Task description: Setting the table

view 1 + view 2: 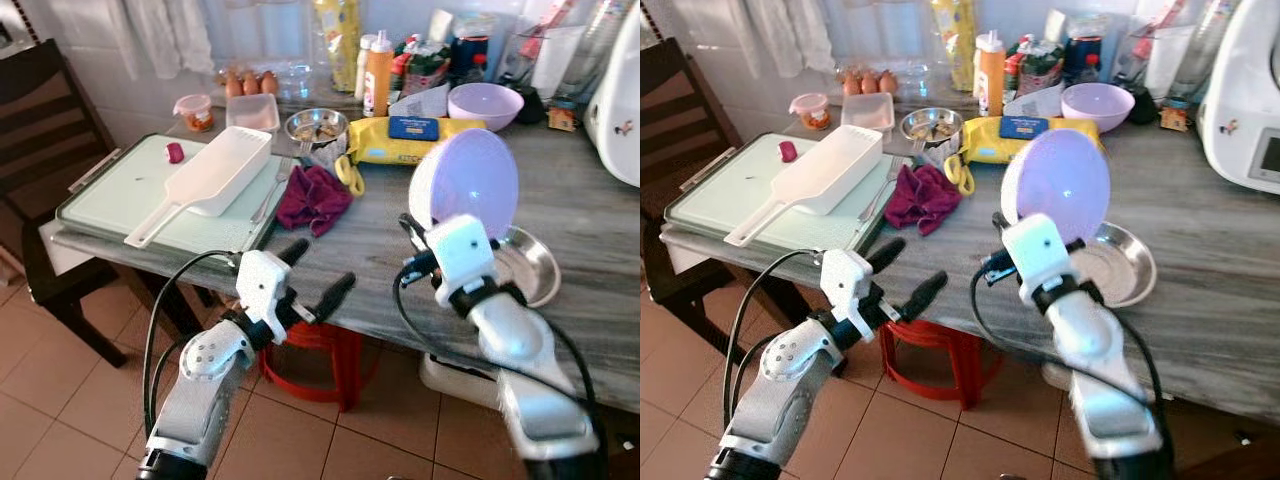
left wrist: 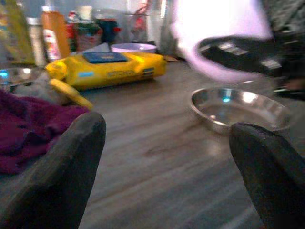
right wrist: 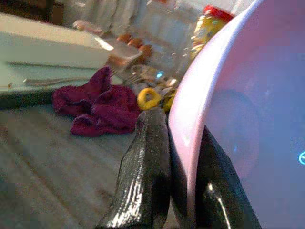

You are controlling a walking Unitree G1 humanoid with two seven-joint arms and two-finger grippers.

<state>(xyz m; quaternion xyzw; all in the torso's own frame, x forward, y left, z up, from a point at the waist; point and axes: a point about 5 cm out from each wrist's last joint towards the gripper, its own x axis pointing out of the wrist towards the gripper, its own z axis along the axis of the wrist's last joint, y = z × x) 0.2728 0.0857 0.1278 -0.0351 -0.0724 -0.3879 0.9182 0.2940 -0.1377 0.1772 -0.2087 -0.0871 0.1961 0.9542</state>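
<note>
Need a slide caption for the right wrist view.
Right tool pinching the lilac bowl's rim, maroon cloth behind.

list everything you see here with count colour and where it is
bowl held: 1, lilac, tilted on edge in the right end effector, above the steel dish
second bowl: 1, lilac, back of table
steel dish: 1, silver, near table edge on the right
small steel bowl: 1, silver, behind the cloth
cloth: 1, maroon, mid table
tray: 1, pale green, left end of table
scoop-shaped container: 1, white, on the tray
yellow packet: 1, yellow, before the second bowl
eggs: about 3, brown, far back
stool: 1, red, under the table
left end effector: open, before the table edge
right end effector: shut on the bowl rim
</note>
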